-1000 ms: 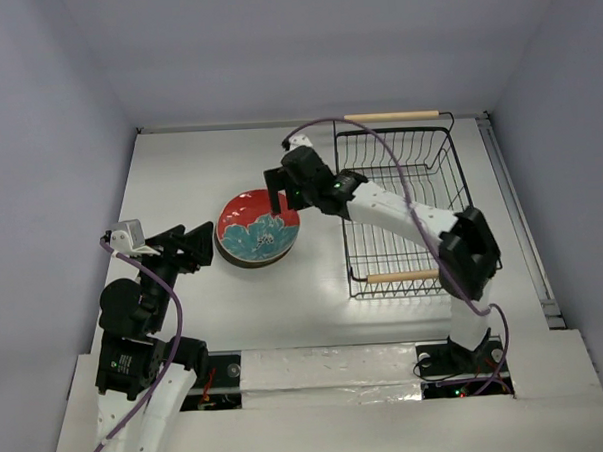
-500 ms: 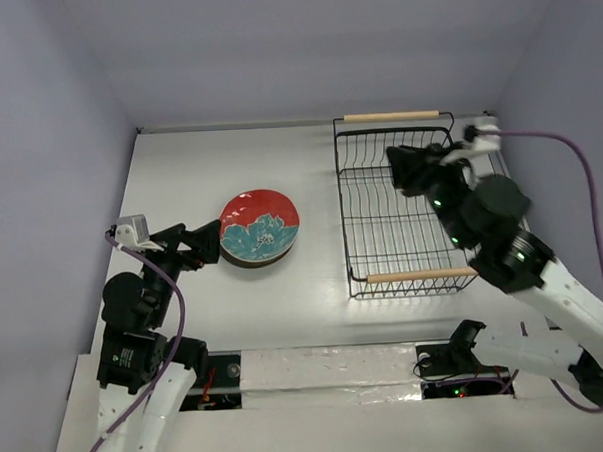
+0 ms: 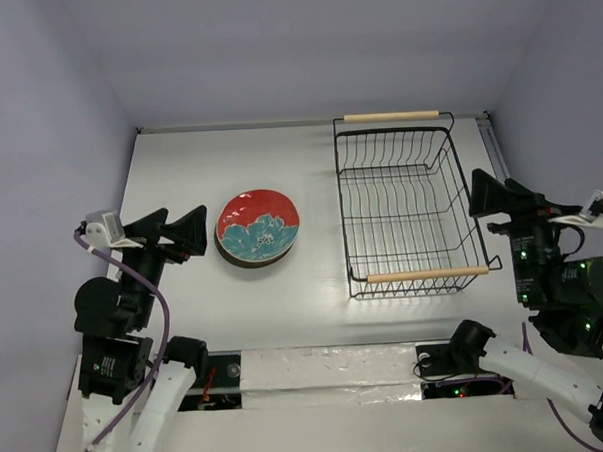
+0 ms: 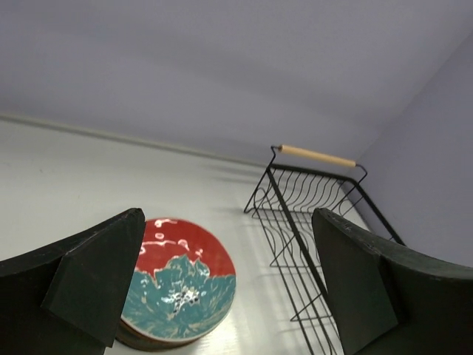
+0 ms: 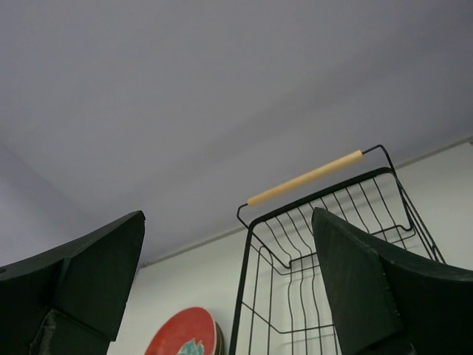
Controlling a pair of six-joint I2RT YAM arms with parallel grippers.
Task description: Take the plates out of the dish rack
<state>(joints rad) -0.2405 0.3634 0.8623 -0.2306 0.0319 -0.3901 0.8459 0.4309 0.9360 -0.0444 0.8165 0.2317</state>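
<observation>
The red plate with a teal flower (image 3: 257,226) tops a stack on the table, left of the dish rack; the plates under it show only as a dark edge. It also shows in the left wrist view (image 4: 181,285) and the right wrist view (image 5: 185,339). The black wire dish rack (image 3: 341,209) holds no plates; its wooden handle shows in the left wrist view (image 4: 318,156) and the right wrist view (image 5: 304,177). My left gripper (image 3: 181,219) is open and empty, left of the stack. My right gripper (image 3: 492,196) is open and empty, just right of the rack.
Grey walls close the table at the back and on both sides. A metal strip (image 3: 499,167) runs along the table's right edge beside the rack. The arm bases sit at the near edge.
My right arm has swung from over the plate stack, across the rack, back to the right near side. My left gripper has drawn back to the left, away from the stack.
</observation>
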